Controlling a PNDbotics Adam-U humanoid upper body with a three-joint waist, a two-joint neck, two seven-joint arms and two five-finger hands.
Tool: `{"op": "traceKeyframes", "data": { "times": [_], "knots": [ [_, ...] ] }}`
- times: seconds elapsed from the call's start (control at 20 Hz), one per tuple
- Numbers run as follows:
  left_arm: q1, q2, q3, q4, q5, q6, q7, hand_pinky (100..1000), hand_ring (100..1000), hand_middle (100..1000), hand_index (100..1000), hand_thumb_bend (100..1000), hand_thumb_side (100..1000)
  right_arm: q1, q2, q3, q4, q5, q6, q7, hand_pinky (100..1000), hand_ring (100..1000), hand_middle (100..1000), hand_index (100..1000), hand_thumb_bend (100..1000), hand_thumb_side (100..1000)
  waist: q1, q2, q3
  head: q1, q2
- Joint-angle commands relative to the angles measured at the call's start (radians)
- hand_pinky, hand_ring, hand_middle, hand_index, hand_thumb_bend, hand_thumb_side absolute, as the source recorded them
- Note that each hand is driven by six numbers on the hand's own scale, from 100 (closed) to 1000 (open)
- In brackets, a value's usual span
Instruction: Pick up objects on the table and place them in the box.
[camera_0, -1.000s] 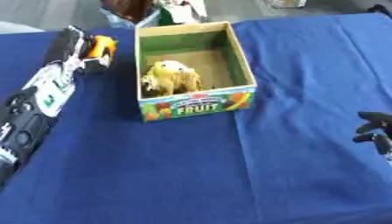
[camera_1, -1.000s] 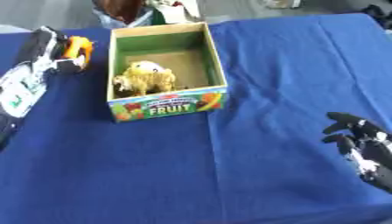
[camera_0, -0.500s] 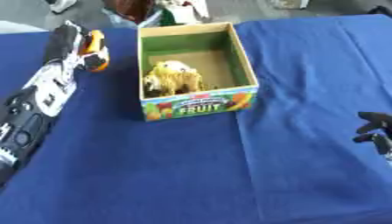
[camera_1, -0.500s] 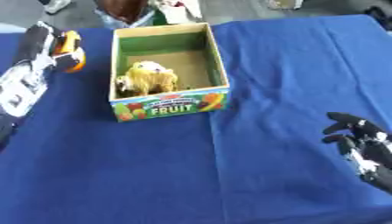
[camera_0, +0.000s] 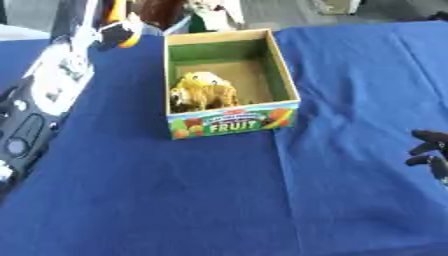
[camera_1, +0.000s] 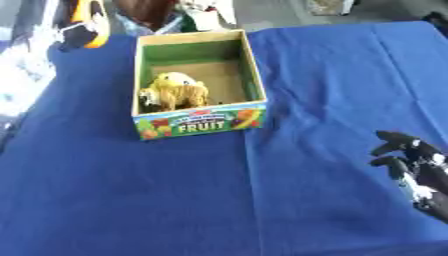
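Observation:
A cardboard box (camera_0: 234, 125) with a "FRUIT" label stands open on the blue tablecloth. A yellow-brown plush toy (camera_0: 203, 92) lies inside it at the near left. My left arm runs up the left side of the view. At the far left, beyond the box's corner, my left hand (camera_0: 109, 32) is shut on an orange object (camera_1: 94, 22), held above the cloth. Only part of that object shows past the dark fingers. My right hand (camera_1: 416, 165) rests at the right edge, fingers relaxed, holding nothing.
The blue cloth (camera_0: 175, 200) covers the table before and to the right of the box. At the far edge behind the box sit a brown thing (camera_1: 149, 12) and a white thing (camera_1: 206, 12). A fold line runs down the cloth from the box.
My left hand has risen toward the far edge with the orange object in it. The box, the toy and my right hand have stayed put.

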Motion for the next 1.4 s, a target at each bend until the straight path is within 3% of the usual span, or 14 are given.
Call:
{"op": "traceKeyframes", "data": {
  "times": [0.05,0.5,1.25,1.3,1.35,1.4],
  "knots": [
    [-0.034,0.037,-0.032,-0.107,0.015,-0.021,-0.046,430,170,100,269,100,181,-0.009,-0.022,-0.006,-0.008,0.001,0.002,-0.003,698,1000,637,891,100,417,-0.002,-0.023,0.0,0.006,0.004],
    [-0.07,-0.006,-0.133,-0.144,-0.029,-0.087,-0.214,450,192,117,293,100,185,-0.009,-0.018,-0.001,-0.007,-0.001,0.002,0.002,697,1000,637,891,100,420,-0.004,-0.025,-0.007,0.015,0.005],
    [-0.086,-0.09,-0.174,-0.017,-0.084,-0.156,-0.321,488,267,199,368,100,193,-0.01,-0.012,0.004,-0.006,-0.001,0.004,0.008,696,1000,636,890,100,429,-0.005,-0.02,-0.015,0.022,0.005],
    [-0.086,-0.091,-0.173,-0.013,-0.086,-0.159,-0.324,505,313,246,412,366,100,-0.009,-0.012,0.004,-0.006,0.0,0.004,0.008,696,1000,636,890,100,427,-0.004,-0.02,-0.015,0.022,0.005],
    [-0.082,-0.094,-0.175,-0.008,-0.086,-0.163,-0.331,507,326,267,426,144,192,-0.009,-0.012,0.004,-0.006,-0.001,0.005,0.008,696,1000,637,891,100,433,-0.004,-0.02,-0.015,0.022,0.004],
    [-0.08,-0.097,-0.176,-0.003,-0.087,-0.167,-0.337,515,347,293,448,146,193,-0.008,-0.011,0.005,-0.007,0.0,0.005,0.009,696,1000,637,891,100,431,-0.004,-0.02,-0.014,0.022,0.003]
  ]
}}
